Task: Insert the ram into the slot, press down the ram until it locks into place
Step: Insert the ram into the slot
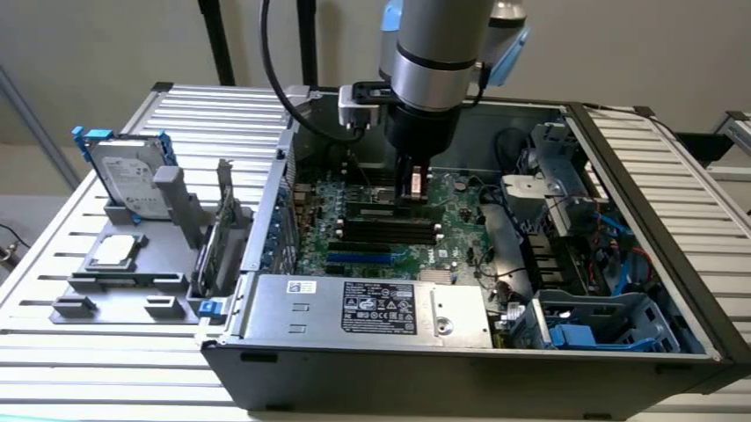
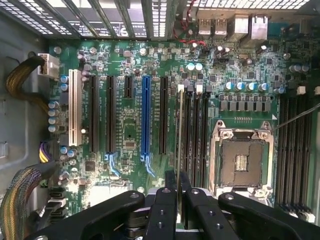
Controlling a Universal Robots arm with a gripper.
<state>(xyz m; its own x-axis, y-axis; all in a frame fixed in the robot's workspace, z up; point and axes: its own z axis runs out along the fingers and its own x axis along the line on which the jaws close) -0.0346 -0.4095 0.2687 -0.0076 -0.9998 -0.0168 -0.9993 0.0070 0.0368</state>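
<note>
Watch out: if the ram (image 2: 179, 135) sits crooked over the slot (image 2: 185, 150), your push could bend it or miss the groove, and the end tabs won't click. Your claw (image 2: 178, 195) is almost closed, pinching the thin ram by its edge. The ram is right over the slot, and I cannot tell if they touch.
</note>
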